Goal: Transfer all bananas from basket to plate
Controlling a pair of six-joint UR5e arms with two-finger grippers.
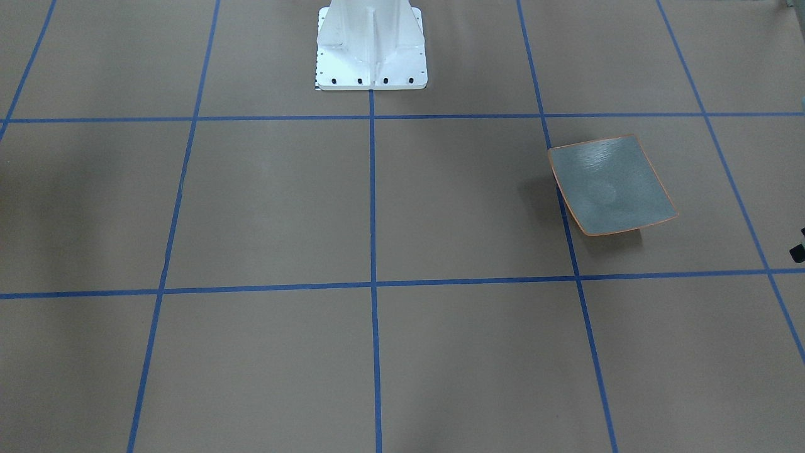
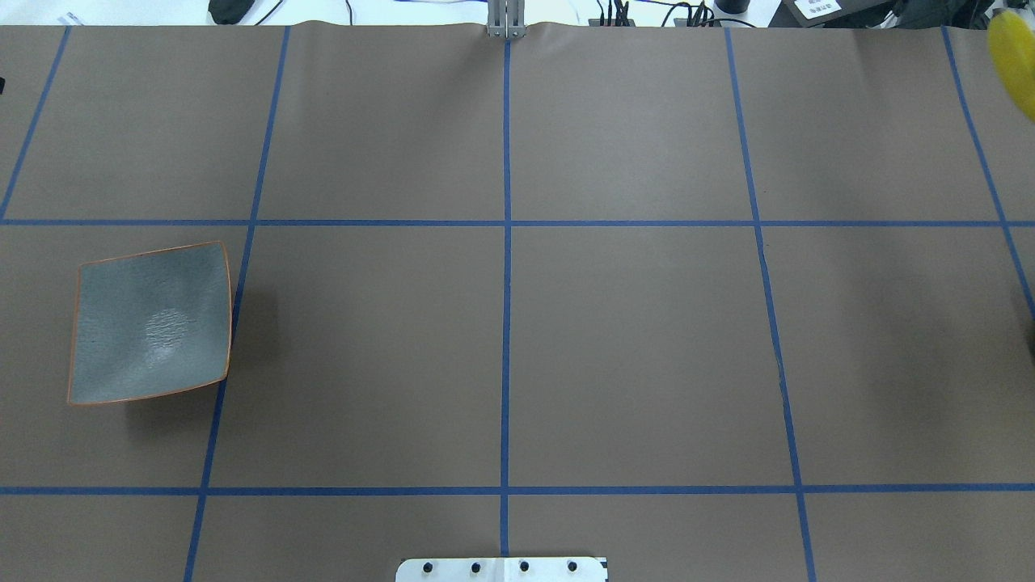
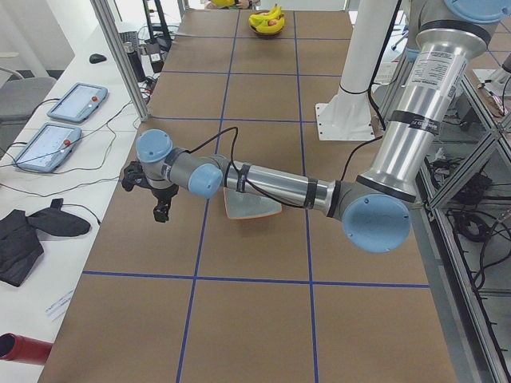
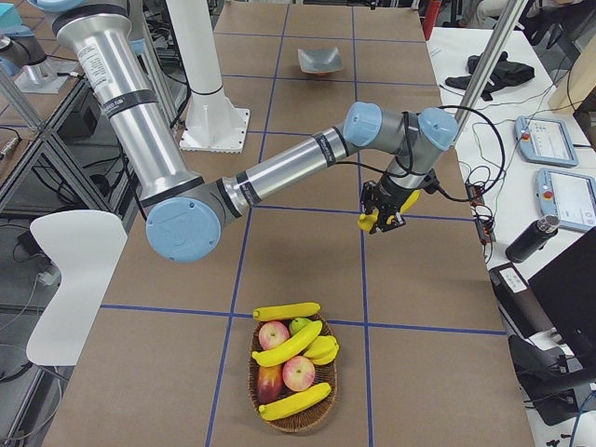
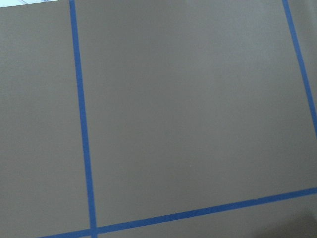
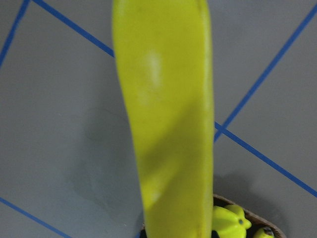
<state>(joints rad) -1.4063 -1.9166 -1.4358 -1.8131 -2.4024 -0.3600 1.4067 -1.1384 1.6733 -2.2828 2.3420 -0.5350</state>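
**Front-facing view.** The square grey-blue plate with a thin orange rim point(image 1: 613, 185) lies on the brown paper-covered surface point(image 1: 283, 201), on the robot's left side. A blue tape grid line point(image 1: 569, 239) passes under its corner. The white robot base point(image 1: 371, 47) stands at the top edge.

**Overhead view.** The plate point(image 2: 149, 323) sits at the left. The long bright yellow held banana point(image 2: 1015, 61) is cut off by the upper right edge.

**Exterior left view.** The near left arm point(image 3: 271, 187) stretches across the plate point(image 3: 255, 211) and hides part of it. The left fingers point(image 3: 162, 211) hang beyond the plate; whether they are clenched or released cannot be told.

**Exterior right view.** The right fingers point(image 4: 386, 212) carry the held banana point(image 4: 367, 223) above the surface, well apart from the plate point(image 4: 320, 60). The oval woven basket point(image 4: 296, 426) holds the basket bananas point(image 4: 291, 345) and red apples point(image 4: 298, 372).

**Left wrist view.** Only surface and tape lines appear.

**Right wrist view.** The held banana point(image 6: 168, 124) fills the centre, grasped clear of the surface, with the basket point(image 6: 257, 218) at the bottom edge.
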